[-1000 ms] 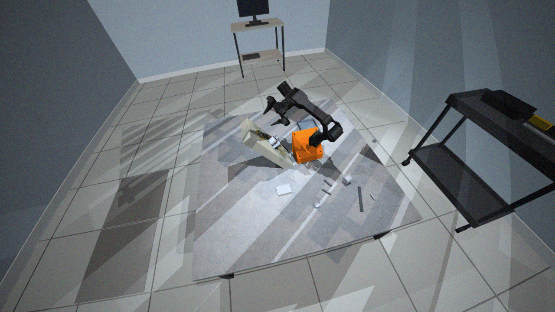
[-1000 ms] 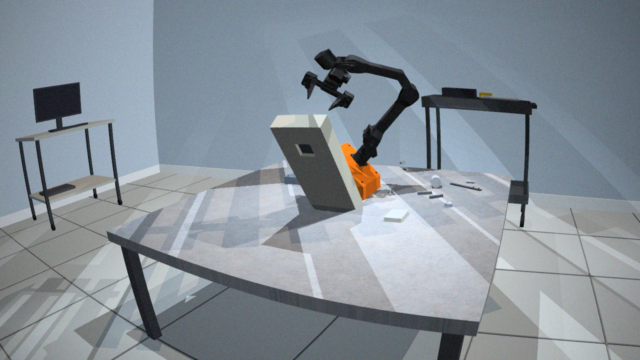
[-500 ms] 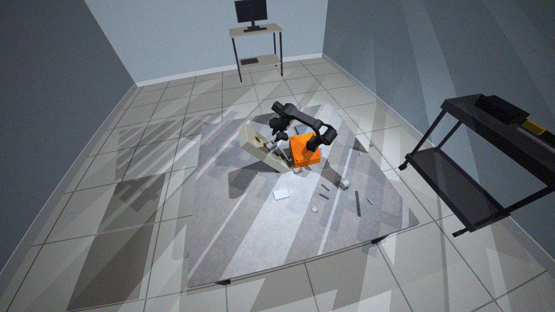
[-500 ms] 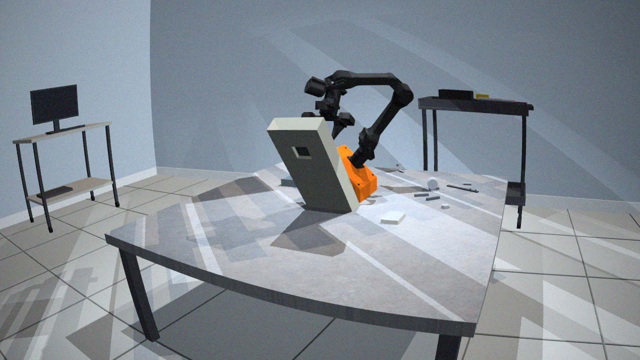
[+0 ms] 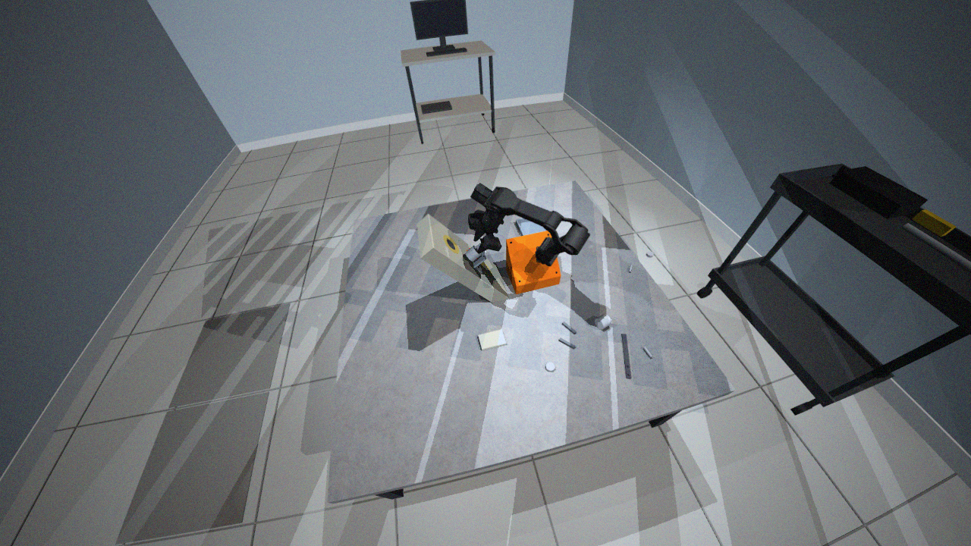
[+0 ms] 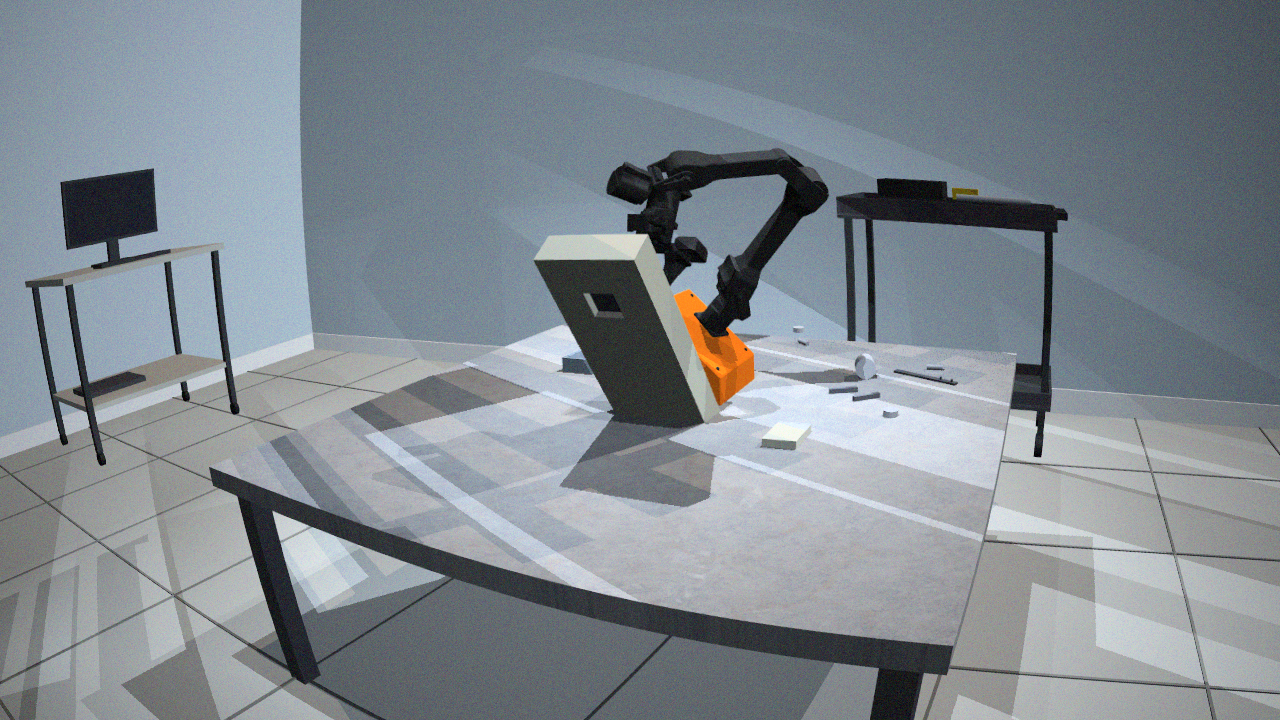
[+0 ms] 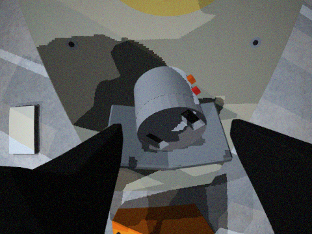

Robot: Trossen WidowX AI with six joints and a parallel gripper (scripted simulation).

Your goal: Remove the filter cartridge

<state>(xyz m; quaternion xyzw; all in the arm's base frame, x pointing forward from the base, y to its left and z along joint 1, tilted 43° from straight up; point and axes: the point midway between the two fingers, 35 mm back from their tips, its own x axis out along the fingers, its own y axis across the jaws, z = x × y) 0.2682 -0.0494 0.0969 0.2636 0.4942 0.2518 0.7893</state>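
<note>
Your gripper's parted fingers frame the gray filter cartridge (image 7: 169,101), its two dark slots facing you; a gray plate (image 7: 208,149) shows behind it, between your fingertips and the beige service panel (image 7: 227,71).

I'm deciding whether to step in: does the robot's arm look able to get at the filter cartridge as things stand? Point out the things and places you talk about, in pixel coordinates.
Probably yes: the gripper (image 5: 477,248) (image 7: 178,129) is open, and nothing shows between its fingers and the cartridge (image 5: 472,255) (image 7: 169,107), though the panel (image 5: 434,251) (image 6: 617,349) (image 7: 234,71) close behind may limit its approach.
</note>
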